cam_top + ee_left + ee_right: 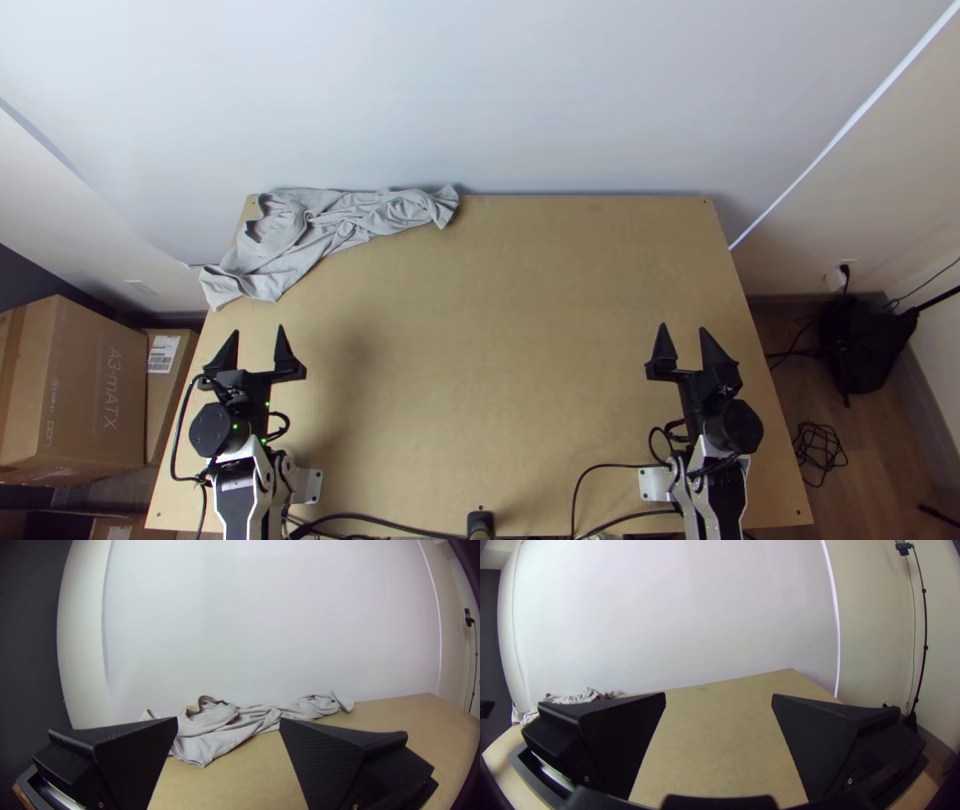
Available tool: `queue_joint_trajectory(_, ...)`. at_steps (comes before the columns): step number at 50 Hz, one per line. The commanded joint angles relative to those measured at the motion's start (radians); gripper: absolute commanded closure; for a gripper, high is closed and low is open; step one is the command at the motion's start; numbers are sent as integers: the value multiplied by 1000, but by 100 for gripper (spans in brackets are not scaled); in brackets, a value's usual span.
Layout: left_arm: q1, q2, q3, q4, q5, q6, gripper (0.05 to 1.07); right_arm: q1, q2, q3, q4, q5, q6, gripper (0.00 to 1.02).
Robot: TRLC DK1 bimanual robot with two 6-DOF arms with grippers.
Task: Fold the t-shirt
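Observation:
Toward the table's far left corner lies the light grey t-shirt (330, 228), bunched and wrinkled, one end hanging slightly over the left edge. My left gripper (260, 338) stands open at the table's left side, below the shirt in the top view and apart from it. At the right side is my right gripper (681, 335), open with nothing between its fingers, far from the cloth. The left wrist view shows the t-shirt (225, 727) beyond the left gripper (228, 725). In the right wrist view, part of the t-shirt (575, 698) appears beyond the right gripper (719, 699).
The wooden table (500, 320) has bare wood across its middle and right. A white wall (480, 90) rises behind its far edge. Cardboard boxes (75, 385) stand left of the table. Black cables (375, 520) run along the near edge.

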Motion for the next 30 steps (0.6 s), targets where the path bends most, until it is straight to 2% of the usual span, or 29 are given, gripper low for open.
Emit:
queue_joint_trajectory(1, 56, -5, -38, -35, -18, -29, 10, 34, -8, -2, -15, 5, 0, 4)
queue_joint_trajectory(9, 156, 12, -38, -37, -18, 34, 10, 68, -7, -2, -21, 5, 2, 4)
queue_joint_trajectory(12, 161, 27, -38, -37, -18, 57, 10, 109, -4, 1, -33, 37, -2, 4)
queue_joint_trajectory(15, 171, 32, -38, -37, -18, 61, 10, 148, -10, 1, -33, 63, -55, 4)
queue_joint_trajectory(22, 185, 26, -32, -35, -18, 65, 10, 148, -11, 1, -23, 63, -61, 4)
queue_joint_trajectory(30, 190, 31, 28, -75, -18, 66, 10, 118, -8, 19, 109, 63, -63, 4)
